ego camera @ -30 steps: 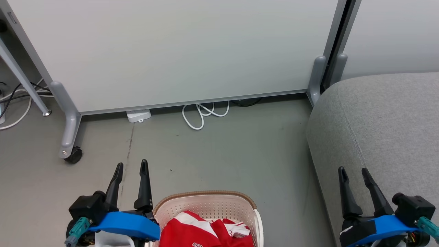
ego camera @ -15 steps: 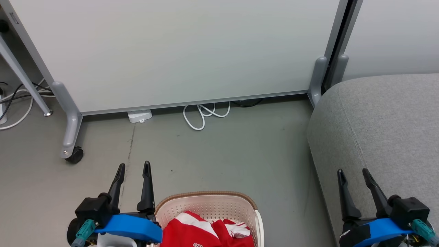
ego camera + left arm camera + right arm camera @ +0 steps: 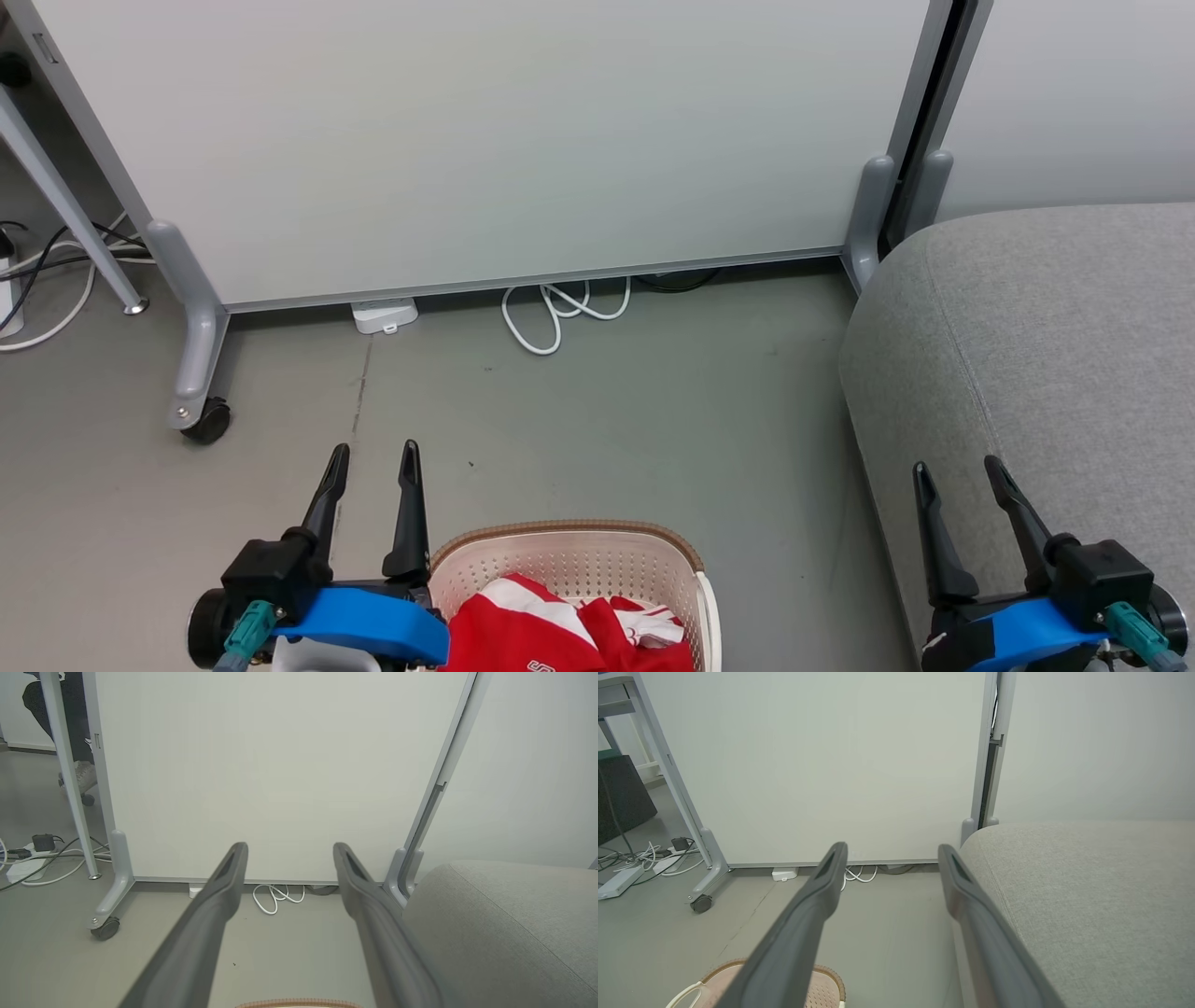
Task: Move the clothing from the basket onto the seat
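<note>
The cream basket (image 3: 560, 529) with a brown rim sits on the floor at the bottom middle of the head view, holding the red and white clothing (image 3: 551, 635). My left gripper (image 3: 374, 448) hovers open and empty just left of the basket, fingers pointing at the partition. My right gripper (image 3: 955, 465) is open and empty over the front left edge of the grey seat (image 3: 1055, 327). In the left wrist view the left gripper (image 3: 289, 845) stands wide, with the basket rim (image 3: 299, 1004) below and the seat (image 3: 504, 924) at right. The right wrist view has the right gripper (image 3: 892, 845) between basket (image 3: 826, 989) and seat (image 3: 1087, 891).
A white partition panel (image 3: 485, 140) on grey wheeled legs stands ahead, with a caster (image 3: 207, 422) at left. A coiled white cable (image 3: 560, 313) and a power strip (image 3: 385, 315) lie at its foot. More cables (image 3: 37, 271) lie far left. A person's foot (image 3: 79, 772) shows behind the partition.
The whole head picture has shifted a little, so the camera has moved. Both grippers stay open and empty. The left gripper has edged slightly toward the basket.
</note>
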